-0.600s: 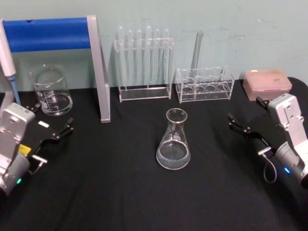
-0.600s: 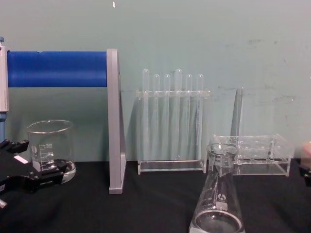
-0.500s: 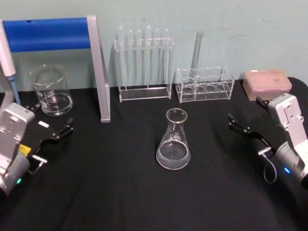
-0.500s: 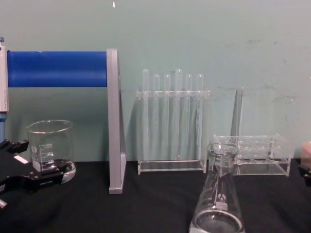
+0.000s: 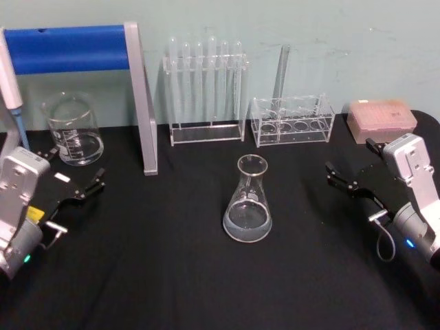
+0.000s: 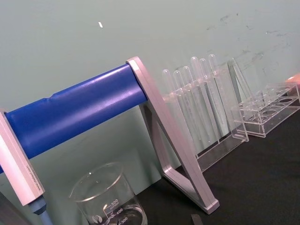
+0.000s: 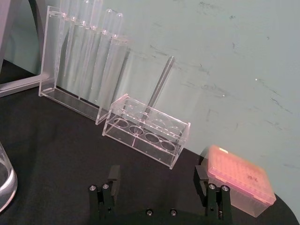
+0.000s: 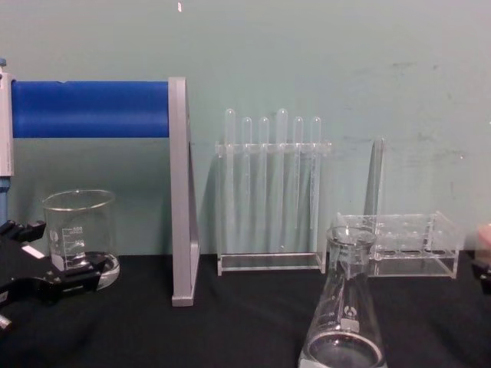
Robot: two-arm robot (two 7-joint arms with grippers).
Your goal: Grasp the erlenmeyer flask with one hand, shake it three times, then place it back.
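Note:
The erlenmeyer flask (image 5: pixel 247 203) stands upright on the black table (image 5: pixel 172 275) near its middle, clear glass with a narrow neck and wide base. It also rises at the lower right of the chest view (image 8: pixel 343 314), and its base edge shows in the right wrist view (image 7: pixel 3 182). My left gripper (image 5: pixel 72 170) hovers open at the table's left, well away from the flask, with nothing between its fingers (image 8: pixel 73 280). My right gripper (image 5: pixel 354 162) hovers open to the flask's right, a good gap away, its two black fingers (image 7: pixel 112 177) spread and empty.
A glass beaker (image 5: pixel 72 130) stands just behind the left gripper. A blue-barred grey stand (image 5: pixel 141 103), a tall test tube rack (image 5: pixel 206 89) and a low clear rack (image 5: pixel 292 120) line the back edge. A pink tip box (image 5: pixel 381 118) sits at the back right.

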